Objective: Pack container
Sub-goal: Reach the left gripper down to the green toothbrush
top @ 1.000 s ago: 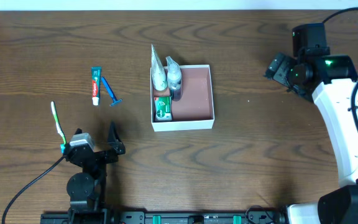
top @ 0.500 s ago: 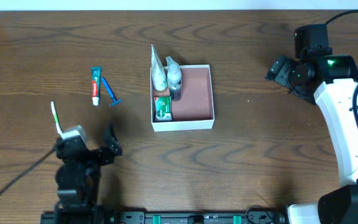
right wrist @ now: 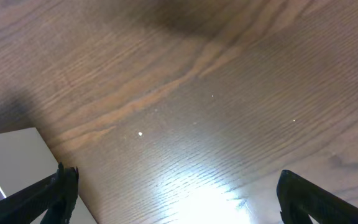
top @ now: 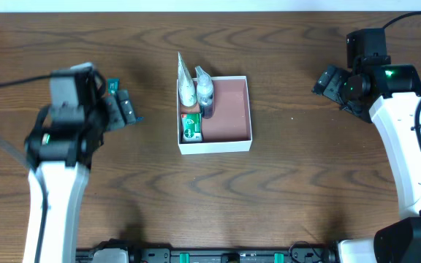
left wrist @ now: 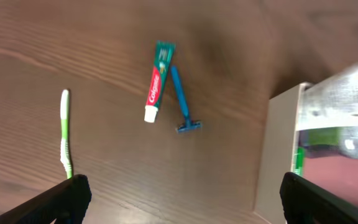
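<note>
The container (top: 229, 142) is a square white box with a reddish-brown floor at mid-table. Along its left side it holds a white tube (top: 186, 79), a clear bottle (top: 205, 88) and a green pack (top: 191, 126). My left gripper (top: 120, 109) hangs open above the table, left of the container. Its wrist view shows a toothpaste tube (left wrist: 154, 81), a blue razor (left wrist: 182, 102) and a green toothbrush (left wrist: 66, 134) lying below, with the container wall (left wrist: 278, 155) at right. My right gripper (top: 327, 80) is open over bare wood, right of the container (right wrist: 8, 162).
In the overhead view my left arm (top: 57, 168) covers the toothbrush and most of the toothpaste (top: 112, 85). The right arm (top: 408, 146) runs along the right edge of the wooden table (top: 305, 183).
My left arm has lifted from the front edge and swung back over the toothpaste and razor. The right arm has not moved. Both grippers stayed open.
</note>
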`<state>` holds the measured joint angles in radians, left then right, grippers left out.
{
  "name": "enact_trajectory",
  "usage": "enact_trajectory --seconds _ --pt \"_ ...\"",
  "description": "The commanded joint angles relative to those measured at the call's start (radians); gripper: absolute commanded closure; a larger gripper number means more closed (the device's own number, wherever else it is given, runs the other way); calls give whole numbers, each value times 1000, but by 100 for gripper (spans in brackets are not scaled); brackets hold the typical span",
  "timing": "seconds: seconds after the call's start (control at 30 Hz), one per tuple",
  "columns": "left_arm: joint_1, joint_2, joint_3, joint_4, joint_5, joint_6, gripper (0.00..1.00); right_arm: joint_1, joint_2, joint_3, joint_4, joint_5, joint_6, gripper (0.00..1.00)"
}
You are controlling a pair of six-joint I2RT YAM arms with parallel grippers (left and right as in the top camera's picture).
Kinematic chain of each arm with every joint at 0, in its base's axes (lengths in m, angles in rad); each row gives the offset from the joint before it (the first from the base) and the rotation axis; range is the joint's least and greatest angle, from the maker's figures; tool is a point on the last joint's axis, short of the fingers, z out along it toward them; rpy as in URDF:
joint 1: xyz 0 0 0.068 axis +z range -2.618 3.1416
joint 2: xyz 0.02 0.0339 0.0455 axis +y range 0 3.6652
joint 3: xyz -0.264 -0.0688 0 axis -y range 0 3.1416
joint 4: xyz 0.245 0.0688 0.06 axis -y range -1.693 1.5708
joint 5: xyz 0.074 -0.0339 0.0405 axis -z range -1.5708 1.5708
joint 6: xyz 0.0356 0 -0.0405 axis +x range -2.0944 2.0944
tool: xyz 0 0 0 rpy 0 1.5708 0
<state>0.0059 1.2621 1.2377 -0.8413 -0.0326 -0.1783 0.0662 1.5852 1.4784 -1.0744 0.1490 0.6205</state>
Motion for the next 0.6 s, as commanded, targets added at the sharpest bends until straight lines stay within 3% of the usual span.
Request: enact_trajectory --seconds 0.0,0.23,0.57 --pt "5 111 11 15 -2 21 2 -7 -20 14 0 3 0 1" --pt "17 278 11 47 -4 64 2 -7 -20 14 0 3 0 1" --pt "78 307 7 33 -7 53 2 -7 -20 14 0 3 0 1"
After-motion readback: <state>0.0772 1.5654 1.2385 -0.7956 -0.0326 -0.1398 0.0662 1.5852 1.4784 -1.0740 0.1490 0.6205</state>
